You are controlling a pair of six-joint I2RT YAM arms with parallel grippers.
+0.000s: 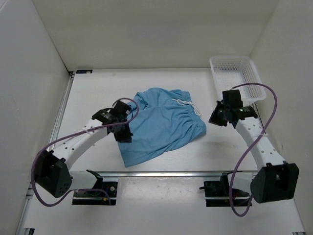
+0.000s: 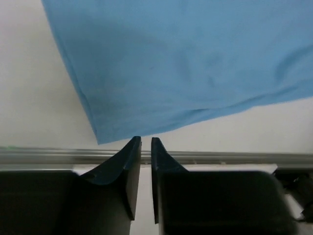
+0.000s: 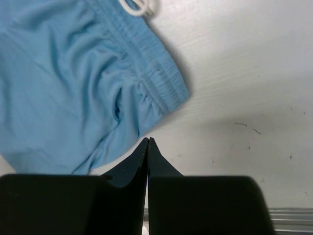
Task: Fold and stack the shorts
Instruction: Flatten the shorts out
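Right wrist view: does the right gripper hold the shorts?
No, the right gripper is shut with nothing between its fingers, and the shorts lie on the table beyond its tips.

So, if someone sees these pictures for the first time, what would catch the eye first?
The light blue soft fabric shorts come first, lying rumpled in the middle of the white table, with the thin white drawstring at the waistband. The black left end effector and right end effector flank them, neither holding cloth. A white mesh plastic basket stands at the far right corner.

Mid-table shorts [image 1: 161, 126] — far-right basket [image 1: 238, 76]
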